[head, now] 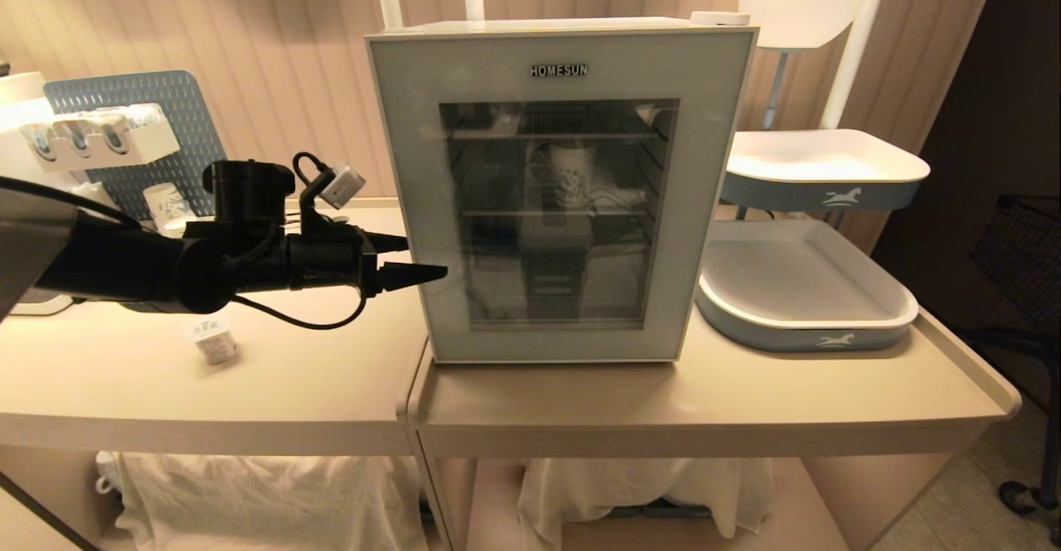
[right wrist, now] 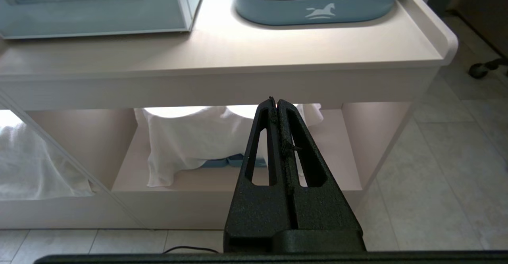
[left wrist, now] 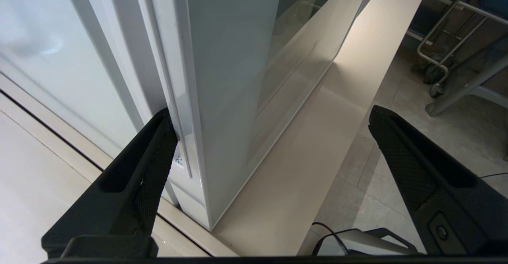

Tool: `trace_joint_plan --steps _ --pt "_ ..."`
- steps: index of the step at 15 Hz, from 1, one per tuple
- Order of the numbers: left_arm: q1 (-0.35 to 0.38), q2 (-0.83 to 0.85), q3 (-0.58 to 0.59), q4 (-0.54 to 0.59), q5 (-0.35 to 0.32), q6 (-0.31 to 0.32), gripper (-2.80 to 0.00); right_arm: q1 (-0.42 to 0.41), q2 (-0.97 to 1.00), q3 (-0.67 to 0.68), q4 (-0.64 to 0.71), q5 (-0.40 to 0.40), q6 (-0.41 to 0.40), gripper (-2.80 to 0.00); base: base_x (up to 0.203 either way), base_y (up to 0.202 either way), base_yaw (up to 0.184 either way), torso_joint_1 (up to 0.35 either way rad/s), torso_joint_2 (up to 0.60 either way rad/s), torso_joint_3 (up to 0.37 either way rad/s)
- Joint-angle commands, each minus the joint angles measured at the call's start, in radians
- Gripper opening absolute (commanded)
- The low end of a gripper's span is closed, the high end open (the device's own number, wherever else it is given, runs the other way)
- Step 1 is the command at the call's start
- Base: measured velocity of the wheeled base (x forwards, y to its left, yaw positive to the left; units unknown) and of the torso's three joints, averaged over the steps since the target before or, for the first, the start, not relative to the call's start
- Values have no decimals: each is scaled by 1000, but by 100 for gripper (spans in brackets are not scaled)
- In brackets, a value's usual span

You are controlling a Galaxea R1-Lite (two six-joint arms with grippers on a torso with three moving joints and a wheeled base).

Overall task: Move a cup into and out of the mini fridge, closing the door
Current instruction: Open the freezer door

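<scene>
Beige counters carry the scene: the left gripper [head: 402,257], spread wide and empty, straddles the closed door [head: 564,195] edge at nine o'clock of the mini fridge [head: 572,37], seemingly about to pull it open, the cup [head: 214,344] waiting behind on a shelf inside

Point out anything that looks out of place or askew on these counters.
Nothing stands out: the cup stands upright on a shelf inside the mini fridge. The mini fridge sits square with its door shut. No spill or damage shows.
</scene>
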Motion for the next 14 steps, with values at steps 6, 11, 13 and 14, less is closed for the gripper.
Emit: trace_joint_plan --steps 6,11,13,14 --pt "-2 -116 103 0 -83 -81 0 -1 1 0 2 0 0 -280 0 0 0 0 0 0" --pt "0 -373 297 5 -174 -138 0 -1 1 0 2 2 -4 -280 0 0 0 0 0 0" --pt "-64 -517 421 8 -181 -146 0 -1 1 0 2 2 -4 -280 0 0 0 0 0 0" --pt "-110 -590 471 11 -183 -151 0 -1 1 0 2 2 -4 -280 0 0 0 0 0 0"
